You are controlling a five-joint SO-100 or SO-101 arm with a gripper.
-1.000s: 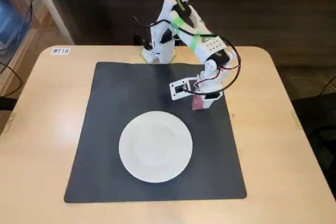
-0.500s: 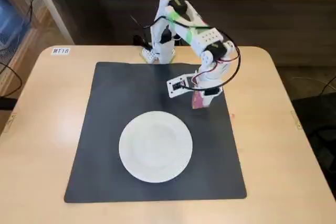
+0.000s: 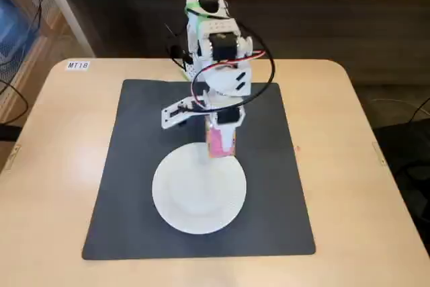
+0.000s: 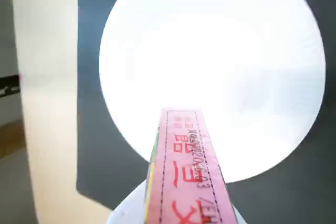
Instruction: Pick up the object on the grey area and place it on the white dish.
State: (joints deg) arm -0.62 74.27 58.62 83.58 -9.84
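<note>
1. Fixed view: my tool (image 3: pixel 220 140) is clenched on the pink box (image 3: pixel 220 142), holding it upright over the far rim of the white dish (image 3: pixel 199 196).
2. Wrist view: the box (image 4: pixel 188 174) juts out above the dish (image 4: pixel 220 61).
3. The dish sits on the grey mat (image 3: pixel 134 166), which lies on the wooden table (image 3: pixel 60 132).

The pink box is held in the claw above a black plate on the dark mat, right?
Not quite: the plate is white, as the wrist view shows. The pink box is indeed held in the claw above it, on the dark mat.
</note>
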